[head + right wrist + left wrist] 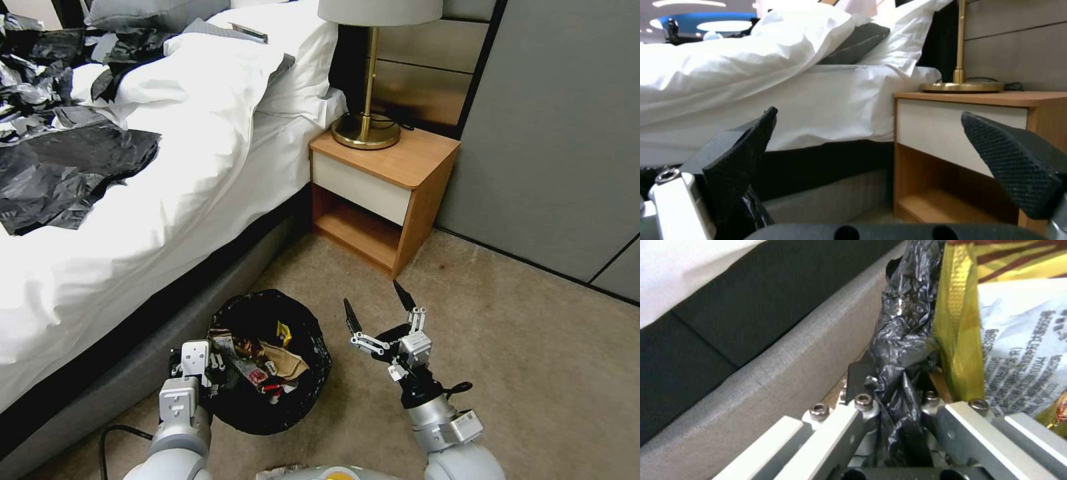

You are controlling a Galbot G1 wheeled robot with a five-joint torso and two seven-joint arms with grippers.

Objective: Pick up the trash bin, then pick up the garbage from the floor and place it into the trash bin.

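**Bin held at the rim, right gripper empty beside it**

Bin (270, 363) low in the head view, just beside the bed (167, 167) base, over beige carpet (520, 373). Black liner (900, 340) bunched over the rim. Inside: garbage (257, 363) already heaped, with a yellow wrapper (958, 333), a white printed packet (1022, 343), a brown paper bag (287, 363) and a red-and-white carton (250, 373). Impossible to tell whether the bin rests on the carpet or hangs clear of it.

Left gripper (207, 370) at the bin's bed-side rim, jaws pinching rim and liner together, as seen close up in the left wrist view. Right gripper (378, 313) just beside the bin on the nightstand side, jaws spread wide, nothing between them, pointing toward the nightstand (383, 193) and lamp (370, 73).

Farther out: black plastic sheets (67, 167) lying on the bed, no part of the litter. Something pale at the lower edge of the head view near the robot's base, too cut off to identify.

Risks, as a judgement:
- Slipping grip, since slick liner lies between the pads and the rim; a jerk could shed it.
- Tilting under a one-sided hold, spilling the heaped wrappers back onto the carpet.
- Snagging against the bed base, the bin standing so close to it.
- Knocking the rim with the open right jaws on any swing inward.
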